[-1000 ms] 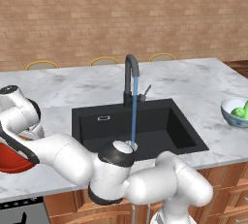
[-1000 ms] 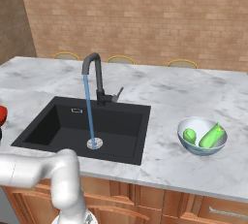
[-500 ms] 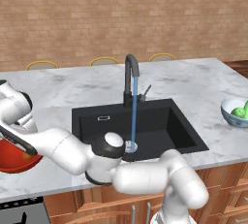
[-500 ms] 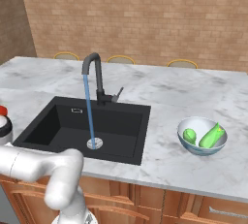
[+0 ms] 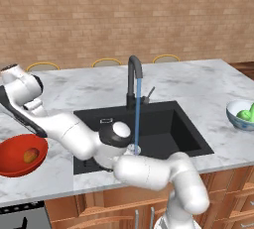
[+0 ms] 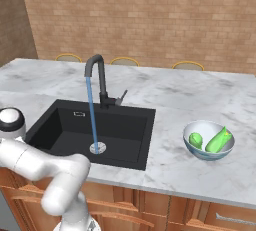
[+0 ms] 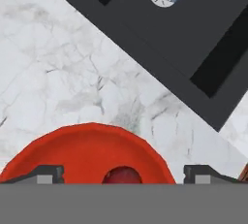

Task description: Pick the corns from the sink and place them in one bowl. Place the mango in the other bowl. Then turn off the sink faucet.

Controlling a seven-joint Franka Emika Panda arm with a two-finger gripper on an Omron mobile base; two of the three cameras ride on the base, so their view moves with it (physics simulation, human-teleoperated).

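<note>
The mango point(image 5: 31, 154) lies in the wide red bowl point(image 5: 11, 167) on the counter left of the sink point(image 5: 158, 126). In the hand view my gripper point(image 7: 123, 174) hangs open above the red bowl point(image 7: 82, 150), with the mango point(image 7: 122, 175) below, between its spread fingertips point(image 7: 48, 173). Both green corns point(image 6: 219, 140) lie in the pale bowl point(image 6: 208, 152) to the right of the sink point(image 6: 120, 127). Water runs in a blue stream from the dark gooseneck faucet point(image 5: 132, 82) to the drain point(image 6: 97, 148). The faucet's thin lever point(image 6: 121, 97) sticks out to the right.
A brick wall stands behind the marble counter point(image 5: 198, 82). Three chair backs point(image 6: 187, 66) peek over its far edge. The arm's white links stretch across the front of the sink point(image 5: 114, 143) toward the left. Wooden cabinet fronts point(image 6: 200, 212) run below the counter.
The hand has risen up and away from the red bowl, uncovering the mango that lies in it. Water keeps running.
</note>
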